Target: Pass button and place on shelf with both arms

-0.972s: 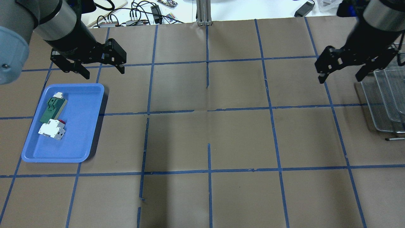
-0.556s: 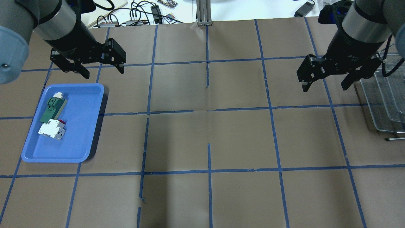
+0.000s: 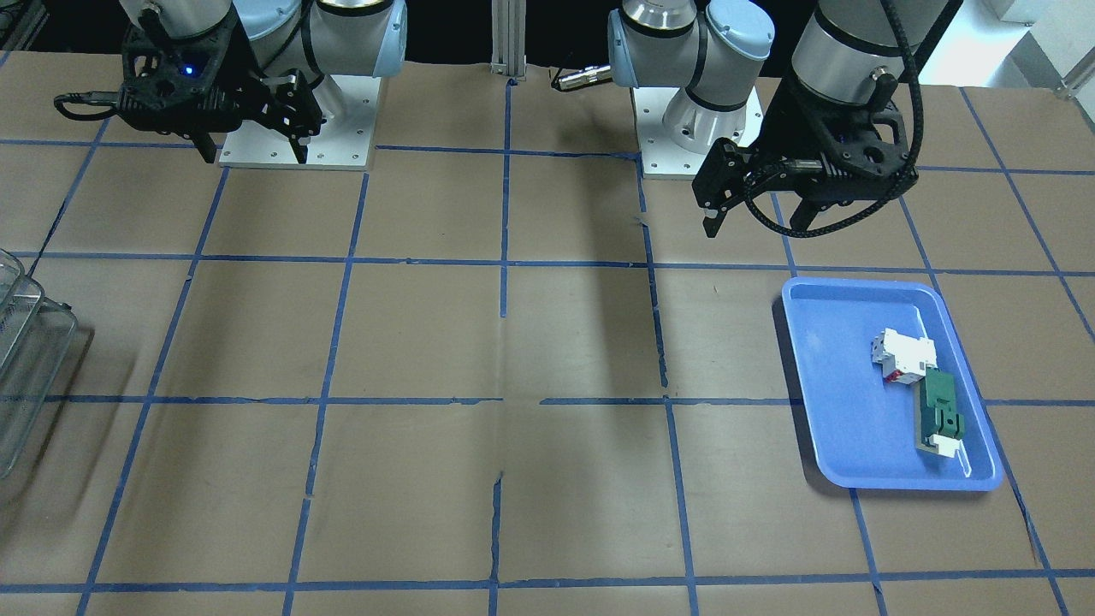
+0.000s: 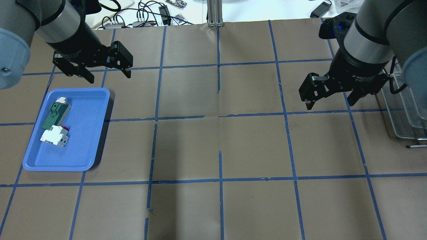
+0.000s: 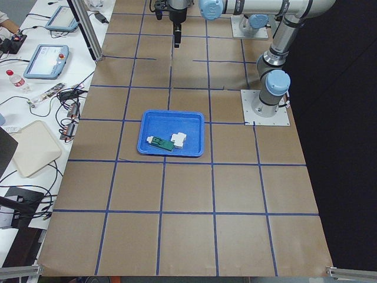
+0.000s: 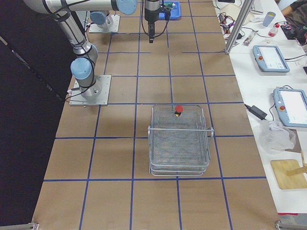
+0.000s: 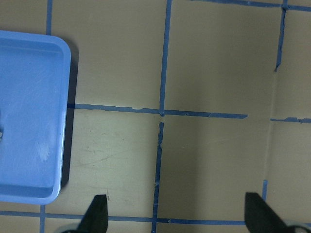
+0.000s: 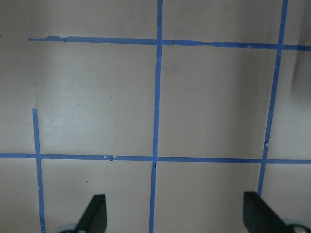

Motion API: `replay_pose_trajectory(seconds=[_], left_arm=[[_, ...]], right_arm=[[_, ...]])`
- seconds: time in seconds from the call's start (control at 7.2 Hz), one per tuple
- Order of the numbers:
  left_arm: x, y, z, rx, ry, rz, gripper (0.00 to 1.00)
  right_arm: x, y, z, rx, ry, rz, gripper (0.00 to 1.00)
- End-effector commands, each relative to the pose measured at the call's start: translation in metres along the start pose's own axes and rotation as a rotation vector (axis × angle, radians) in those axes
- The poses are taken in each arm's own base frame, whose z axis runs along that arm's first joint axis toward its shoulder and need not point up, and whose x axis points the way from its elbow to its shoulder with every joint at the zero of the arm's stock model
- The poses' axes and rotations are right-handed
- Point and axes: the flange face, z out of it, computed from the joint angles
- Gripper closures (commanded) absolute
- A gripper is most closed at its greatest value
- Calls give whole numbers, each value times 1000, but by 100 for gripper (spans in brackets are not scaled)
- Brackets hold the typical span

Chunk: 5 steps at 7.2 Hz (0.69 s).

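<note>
The button (image 6: 178,110), red cap up, sits in the top tier of the wire-mesh shelf (image 6: 180,143) near its end, shown only in the exterior right view. The shelf also shows at the overhead view's right edge (image 4: 405,113) and the front view's left edge (image 3: 21,368). My right gripper (image 4: 330,101) is open and empty, left of the shelf and apart from it; it also shows in the front view (image 3: 254,154). My left gripper (image 4: 109,76) is open and empty, hanging by the far end of the blue tray (image 4: 83,153). Both wrist views show only taped paper between spread fingers (image 7: 95,216) (image 8: 95,216).
The blue tray (image 3: 834,428) holds a white-and-red block (image 4: 55,137) and a green flat part (image 4: 55,115). Brown paper with a blue tape grid covers the table. Cables and devices lie beyond the far edge (image 4: 150,15). Arm bases stand at the robot's side (image 3: 697,128).
My right gripper has moved left and a little down the overhead view, away from the shelf, still open. The left arm and the tray's parts have not moved.
</note>
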Motion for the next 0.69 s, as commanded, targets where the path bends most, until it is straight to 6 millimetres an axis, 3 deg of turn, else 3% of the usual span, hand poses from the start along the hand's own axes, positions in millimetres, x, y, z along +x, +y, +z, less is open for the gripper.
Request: replay_pose_trajectory(seconds=[0.0, 0.56], left_arm=[[0, 0, 2, -6, 2, 5, 0], [0, 1, 0, -5, -1, 91, 0]], right_arm=[[0, -3, -1, 21, 1, 0, 0], [1, -2, 3, 10, 7, 1, 0]])
